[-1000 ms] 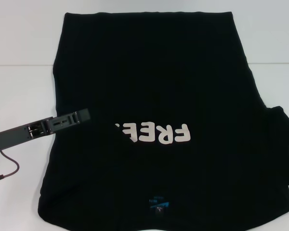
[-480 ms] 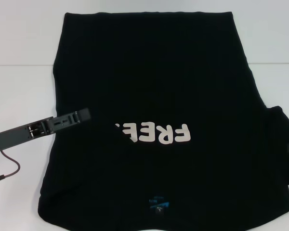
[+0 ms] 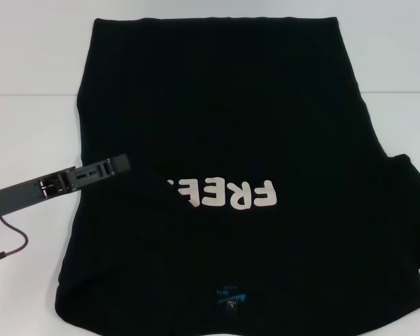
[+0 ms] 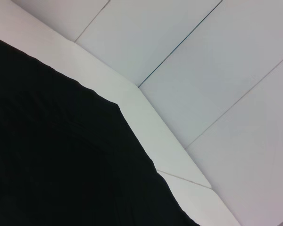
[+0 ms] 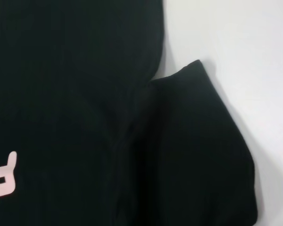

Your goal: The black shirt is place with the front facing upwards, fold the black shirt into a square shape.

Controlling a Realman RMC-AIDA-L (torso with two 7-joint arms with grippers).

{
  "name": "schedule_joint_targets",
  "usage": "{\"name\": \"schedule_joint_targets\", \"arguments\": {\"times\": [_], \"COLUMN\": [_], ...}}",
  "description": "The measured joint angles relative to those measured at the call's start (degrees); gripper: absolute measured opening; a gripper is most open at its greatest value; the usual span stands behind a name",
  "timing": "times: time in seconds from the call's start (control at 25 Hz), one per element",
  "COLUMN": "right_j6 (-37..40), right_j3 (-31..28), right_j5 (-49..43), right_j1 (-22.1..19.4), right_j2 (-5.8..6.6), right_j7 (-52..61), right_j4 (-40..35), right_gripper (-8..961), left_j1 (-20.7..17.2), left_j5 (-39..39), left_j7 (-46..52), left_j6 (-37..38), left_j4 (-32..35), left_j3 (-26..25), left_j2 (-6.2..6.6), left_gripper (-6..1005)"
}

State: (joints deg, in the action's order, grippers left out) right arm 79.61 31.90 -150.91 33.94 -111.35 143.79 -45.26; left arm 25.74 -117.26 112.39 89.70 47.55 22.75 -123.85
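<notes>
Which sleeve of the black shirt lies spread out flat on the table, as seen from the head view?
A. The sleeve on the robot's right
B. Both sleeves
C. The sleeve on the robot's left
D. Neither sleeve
A: on the black shirt, a sleeve sticks out past the body on the robot's right, while the left edge runs straight with no sleeve showing, where the left hand reaches over it.

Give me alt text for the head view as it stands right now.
A black shirt lies front up on a white table, collar nearest the camera, so its white letters read upside down. The left sleeve is folded in and the right sleeve still spread out. The left gripper rests at the shirt's left edge.
</notes>
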Motion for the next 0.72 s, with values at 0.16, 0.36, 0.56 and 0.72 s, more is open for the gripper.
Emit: {"name": "schedule_joint_targets", "arguments": {"times": [0.16, 0.36, 0.56, 0.72], "right_j6": [-0.45, -0.54, -0.58, -0.33], "right_j3": [0.08, 0.22, 0.44, 0.28], "right_j5": [-0.25, -0.27, -0.27, -0.27], "right_j1": [0.04, 0.11, 0.1, 0.08], "right_j2": [0.0, 0.0, 0.06, 0.38], "right_j7": [0.42, 0.49, 0.51, 0.52], "right_j4": [0.0, 0.0, 0.0, -0.04], "right_gripper": [397, 258, 81, -1], "left_j1": [0.01, -0.12, -0.49, -0.73], "left_j5": [0.06, 0.51, 0.55, 0.55], "left_j7": [-0.08, -0.16, -0.53, -0.68], "left_j6": [-0.14, -0.15, -0.14, -0.12], "left_j4": [0.0, 0.0, -0.09, -0.16], "left_j3": [0.01, 0.01, 0.01, -0.1], "left_j2": [0.01, 0.01, -0.01, -0.06], "left_gripper": [933, 933, 933, 933]}}
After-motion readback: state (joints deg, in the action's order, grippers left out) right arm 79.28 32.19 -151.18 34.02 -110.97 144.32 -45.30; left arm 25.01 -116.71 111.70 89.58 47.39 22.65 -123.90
